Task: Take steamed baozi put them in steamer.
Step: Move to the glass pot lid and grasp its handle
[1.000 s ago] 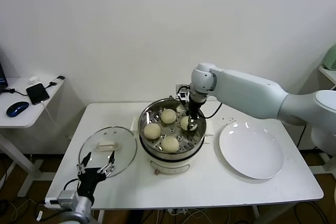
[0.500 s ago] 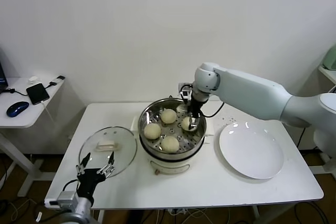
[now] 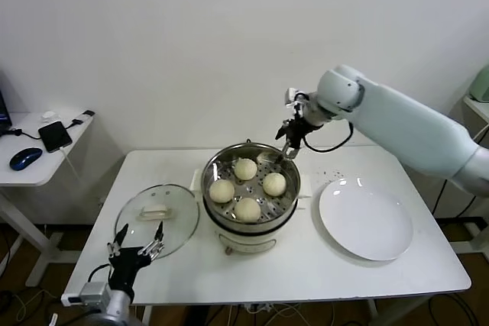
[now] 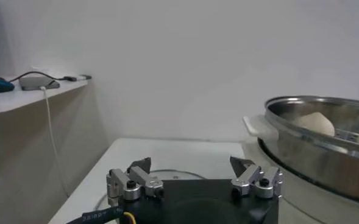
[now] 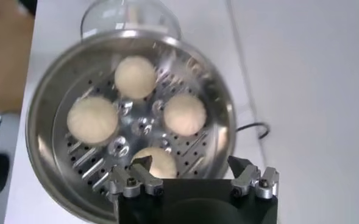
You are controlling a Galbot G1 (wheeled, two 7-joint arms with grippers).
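Several pale round baozi point(image 3: 245, 168) lie on the perforated tray inside the shiny steamer point(image 3: 211, 171) at the table's middle. They also show in the right wrist view point(image 5: 184, 114), inside the steamer's rim point(image 5: 39, 115). My right gripper point(image 3: 290, 143) is open and empty, above the steamer's far right rim; in its own view point(image 5: 190, 163) one baozi point(image 5: 156, 161) lies below its jaws. My left gripper point(image 3: 136, 248) is open and empty, low at the table's front left, also seen in its own view point(image 4: 191, 164), with the steamer wall point(image 4: 313, 152) beside it.
A round glass lid point(image 3: 157, 215) with a white handle lies left of the steamer, just beyond my left gripper. A flat white plate point(image 3: 365, 219) lies to the right. A side table point(image 3: 46, 158) with a phone and a mouse stands at far left.
My right gripper was down in the steamer at the right-hand baozi. It has let go and risen up and back to the right. The left gripper has hardly moved.
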